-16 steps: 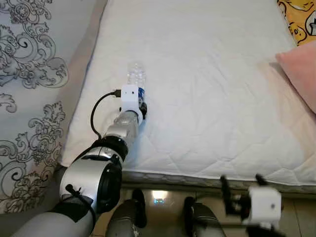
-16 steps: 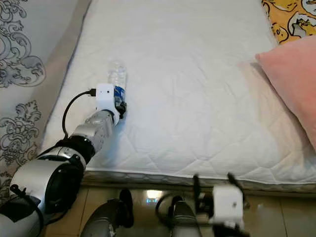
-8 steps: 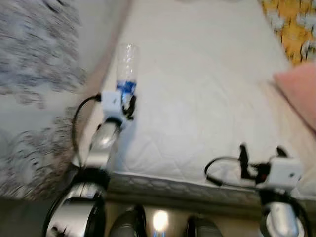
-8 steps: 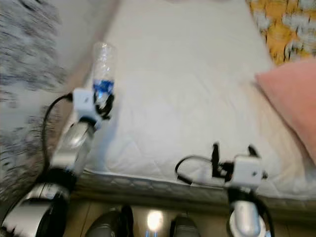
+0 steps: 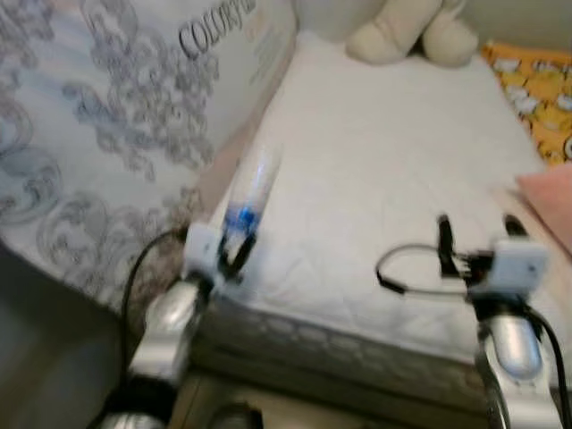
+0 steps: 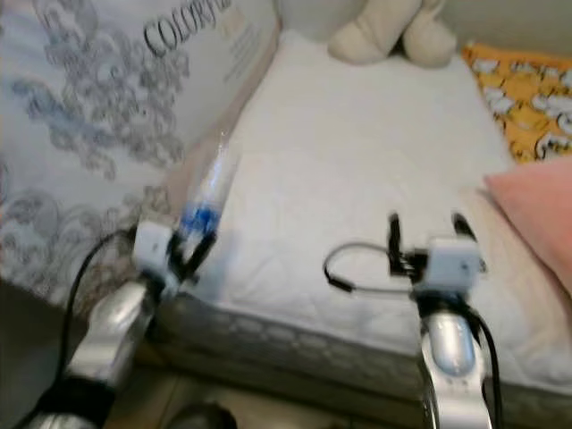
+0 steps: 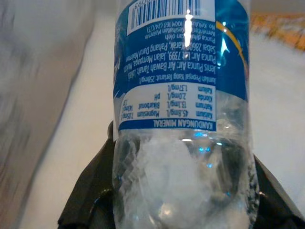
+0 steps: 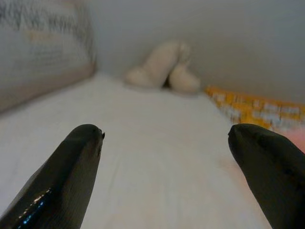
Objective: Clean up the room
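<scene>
Lifted off the bed a second ago, the bottle (image 5: 248, 191) now stands tilted in the air over the bed's (image 5: 393, 179) left edge, clamped at its lower end by the left gripper (image 5: 234, 253) beside the patterned curtain (image 5: 107, 134). What looks like a plush toy (image 6: 386, 31) sits at the blurred far end. Right gripper (image 5: 474, 230) hovers over the mattress, fingers (image 8: 71, 167) spread wide, near the pink pillow (image 6: 536, 210).
</scene>
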{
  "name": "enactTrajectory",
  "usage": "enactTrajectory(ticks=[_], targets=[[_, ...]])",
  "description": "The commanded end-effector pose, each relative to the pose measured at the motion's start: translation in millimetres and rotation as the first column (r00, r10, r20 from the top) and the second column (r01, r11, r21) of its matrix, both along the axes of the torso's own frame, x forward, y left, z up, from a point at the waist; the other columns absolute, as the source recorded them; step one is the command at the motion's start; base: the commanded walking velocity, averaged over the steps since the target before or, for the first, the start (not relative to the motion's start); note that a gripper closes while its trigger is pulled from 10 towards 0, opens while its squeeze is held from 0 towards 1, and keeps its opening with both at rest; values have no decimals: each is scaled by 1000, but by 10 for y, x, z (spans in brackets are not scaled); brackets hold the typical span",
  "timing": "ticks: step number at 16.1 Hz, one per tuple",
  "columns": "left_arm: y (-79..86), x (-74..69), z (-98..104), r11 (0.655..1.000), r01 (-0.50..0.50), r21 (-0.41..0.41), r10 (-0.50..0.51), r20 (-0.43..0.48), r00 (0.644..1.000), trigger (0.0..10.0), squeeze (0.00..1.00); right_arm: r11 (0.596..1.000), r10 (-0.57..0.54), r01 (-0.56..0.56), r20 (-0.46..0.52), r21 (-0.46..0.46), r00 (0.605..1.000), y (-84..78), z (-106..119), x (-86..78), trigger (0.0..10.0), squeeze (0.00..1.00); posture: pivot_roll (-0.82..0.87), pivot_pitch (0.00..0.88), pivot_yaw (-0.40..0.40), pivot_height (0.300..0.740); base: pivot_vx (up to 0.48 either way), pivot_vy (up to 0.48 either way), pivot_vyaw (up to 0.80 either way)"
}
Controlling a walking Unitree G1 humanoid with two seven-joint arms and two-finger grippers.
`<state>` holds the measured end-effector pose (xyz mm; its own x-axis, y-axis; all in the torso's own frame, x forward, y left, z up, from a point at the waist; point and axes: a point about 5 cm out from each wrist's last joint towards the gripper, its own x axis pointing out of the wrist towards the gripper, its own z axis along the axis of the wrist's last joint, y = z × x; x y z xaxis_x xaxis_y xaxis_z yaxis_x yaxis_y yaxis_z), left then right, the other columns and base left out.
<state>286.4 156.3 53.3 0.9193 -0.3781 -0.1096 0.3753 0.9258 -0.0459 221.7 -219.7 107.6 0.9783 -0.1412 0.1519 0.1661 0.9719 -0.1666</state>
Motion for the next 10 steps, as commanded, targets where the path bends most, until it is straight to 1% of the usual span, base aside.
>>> enactTrajectory(ticks=[1,2,3,4,5,7,8,10], targets=[[-25,108,259,999,-10,-45,14,97,995,0,0,999,-23,23,5,41,1000,-10,-19,-108,10000,0,-57,0,11,740,0,0,0],[-34,105,266,996,-40,-85,47,76,996,0,0,995,-51,51,-5,84,999,-6,-70,-194,10000,0,-60,0,9,740,0,0,0],[-33,103,279,992,-78,-101,85,60,995,1961,0,991,-57,58,-15,123,998,10,-111,-239,10000,0,-62,0,8,740,0,0,0],[-41,106,287,989,-89,-117,96,50,994,9333,0,989,-59,61,-18,135,998,15,-127,-246,10000,0,-61,0,8,740,0,0,0],[-102,139,343,988,-84,-128,92,61,994,10000,0,987,-48,52,-32,153,998,54,-173,-220,10000,0,-60,0,8,740,0,0,0],[-159,184,389,992,-71,-104,80,81,994,10000,0,987,-26,30,-27,159,999,84,-155,-162,10000,0,-54,0,5,740,0,0,0],[-159,184,389,992,-71,-104,80,81,994,10000,0,987,-26,30,-27,159,999,84,-155,-162,10000,0,-54,0,5,740,0,0,0],[-205,230,424,995,-65,-72,71,87,994,10000,0,989,-2,8,-40,149,999,93,-164,-108,10000,0,-47,0,7,740,0,0,0]])
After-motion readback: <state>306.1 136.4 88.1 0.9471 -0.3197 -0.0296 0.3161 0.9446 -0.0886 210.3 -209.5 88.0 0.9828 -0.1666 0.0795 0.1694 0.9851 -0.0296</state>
